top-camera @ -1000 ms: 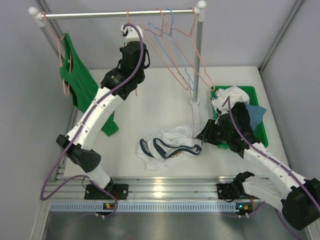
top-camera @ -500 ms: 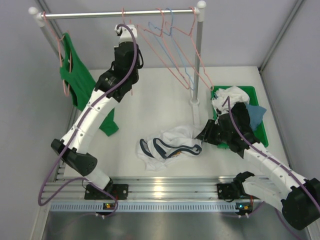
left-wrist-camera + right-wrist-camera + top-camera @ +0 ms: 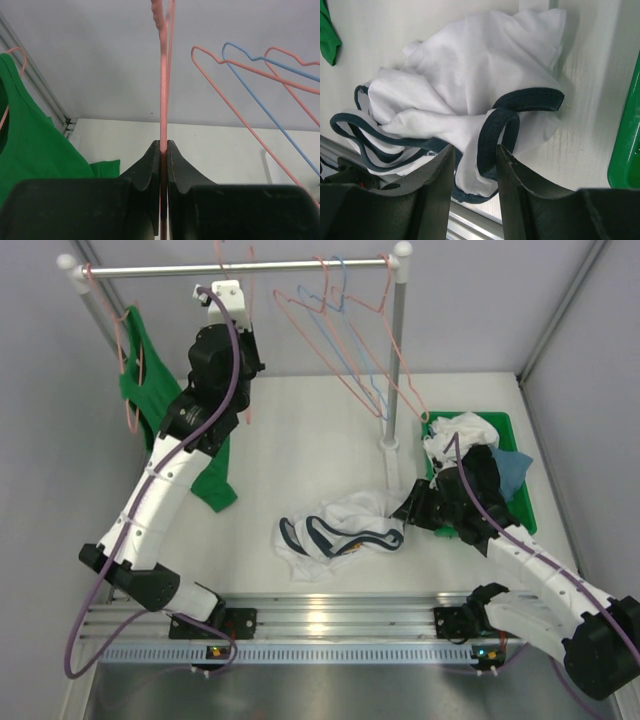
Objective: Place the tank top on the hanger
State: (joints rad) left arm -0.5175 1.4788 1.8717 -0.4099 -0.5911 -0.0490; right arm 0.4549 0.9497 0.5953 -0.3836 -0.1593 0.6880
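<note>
The left hand [image 3: 163,150] has swung left along the rail [image 3: 300,266] since a second ago. It now sits high near the back left corner of the worktop [image 3: 300,430], close to the hanging green top [image 3: 150,400]. Its fingers are pressed together on the wire of the pink hanger [image 3: 161,90], which has come away from the other hangers [image 3: 350,350] still bunched at the rail's right end. Nothing has changed on the right. The right hand [image 3: 474,150] is low by the green bin [image 3: 524,502] at the right edge, its fingers open around a fold of navy trim. The tank top [image 3: 340,528] lies crumpled as before, near the middle of the front edge.
</note>
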